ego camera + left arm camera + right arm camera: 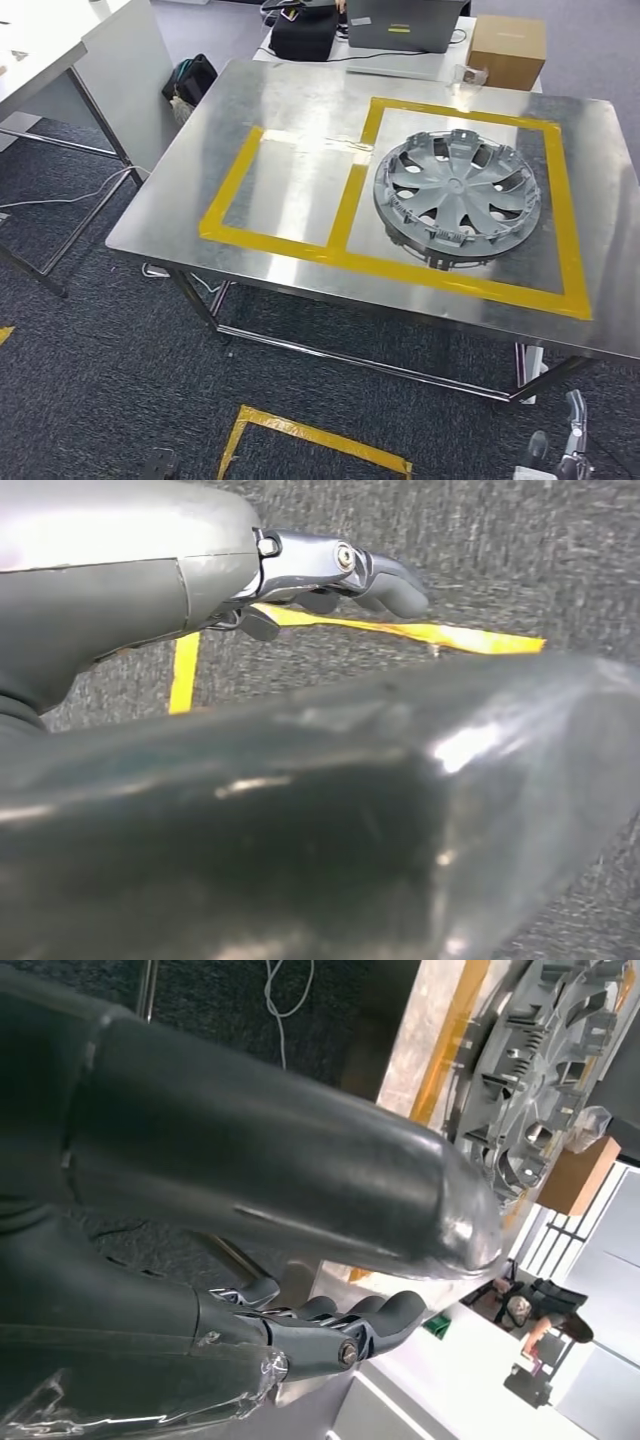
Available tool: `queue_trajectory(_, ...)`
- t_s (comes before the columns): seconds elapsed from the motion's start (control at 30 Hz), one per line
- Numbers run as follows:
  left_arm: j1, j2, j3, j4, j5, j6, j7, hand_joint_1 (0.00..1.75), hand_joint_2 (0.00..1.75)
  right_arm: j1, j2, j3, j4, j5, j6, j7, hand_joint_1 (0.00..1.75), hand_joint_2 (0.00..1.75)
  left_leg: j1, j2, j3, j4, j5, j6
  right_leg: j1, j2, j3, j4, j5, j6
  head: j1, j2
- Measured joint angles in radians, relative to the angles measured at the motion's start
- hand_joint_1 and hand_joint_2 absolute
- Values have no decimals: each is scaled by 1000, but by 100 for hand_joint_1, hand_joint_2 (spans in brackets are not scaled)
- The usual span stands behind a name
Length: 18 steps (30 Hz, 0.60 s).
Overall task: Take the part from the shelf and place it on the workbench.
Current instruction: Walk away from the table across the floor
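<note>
Head view: hubcap lies on tabletop; judged light, brittle, rim-gripped. Right hand and left hand are seen empty, fingers extended.

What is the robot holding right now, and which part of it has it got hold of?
Nothing. The wheel cover lies on the workbench, and the left hand and right hand are both empty, fingers apart.

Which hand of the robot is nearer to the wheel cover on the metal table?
Right. The right hand hangs below the table edge on the wheel cover's side; the left hand hangs low over the carpet with yellow tape.
</note>
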Motion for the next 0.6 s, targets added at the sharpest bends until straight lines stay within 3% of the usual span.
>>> queue_trajectory(0.03,-2,-1,0,0,0,0,0,0,0,0,0,0,0,0,0,0,0,0,0,-1,44,-67,-5,4,2,-1,-7,3,8,6,1,0)
queue_trajectory(0.07,-5,-1,0,0,0,0,0,0,0,-1,0,-1,0,0,0,0,0,0,-2,-2,67,-109,-12,10,2,-2,-13,4,18,11,1,0)
queue_trajectory(0.13,-4,-3,0,0,0,0,0,0,0,-1,0,-1,0,0,0,0,0,0,-7,-2,63,-130,-11,27,-1,-3,-24,5,35,21,2,0)
queue_trajectory(0.17,-2,-3,0,0,0,0,0,0,0,0,0,-1,0,0,0,0,0,0,-9,0,54,-128,-3,36,-5,-2,-31,11,27,25,2,0)
queue_trajectory(0.23,2,-1,1,0,0,0,0,0,0,4,1,-1,1,0,0,0,0,0,-10,4,34,-130,16,52,-8,-1,-56,74,-43,33,3,0)
queue_trajectory(0.3,2,1,1,0,0,0,0,0,0,5,1,-1,1,0,0,0,0,0,-14,5,9,-129,37,60,-7,0,-90,205,-142,35,6,0)
queue_trajectory(0.33,2,1,2,0,0,0,0,0,0,4,1,-1,1,0,0,0,0,0,-16,5,-5,-128,48,61,-6,0,-98,265,-168,35,7,0)
queue_trajectory(0.37,2,1,1,0,0,0,0,0,0,4,1,-1,1,0,0,0,0,0,-18,6,-19,-127,58,62,-5,0,-93,298,-171,33,7,0)
queue_trajectory(0.4,2,1,1,0,0,0,0,0,0,4,1,-1,1,0,0,0,0,0,-20,6,-33,-126,68,61,-3,0,-70,293,-153,30,8,0)
queue_trajectory(0.47,3,0,1,0,0,0,0,0,0,3,1,-1,1,0,0,0,0,0,-21,5,-55,-122,86,58,1,0,28,181,-104,24,8,0)
queue_trajectory(0.53,2,0,2,0,1,-1,-1,0,0,0,1,-1,1,-3,1,3,0,0,-24,5,-69,-118,99,50,4,0,138,26,-101,20,7,0)
queue_trajectory(0.6,2,0,2,0,7,-13,-14,0,0,-12,1,-7,20,-49,29,43,0,0,-25,5,-75,-116,113,40,8,1,174,-43,-115,12,6,0)
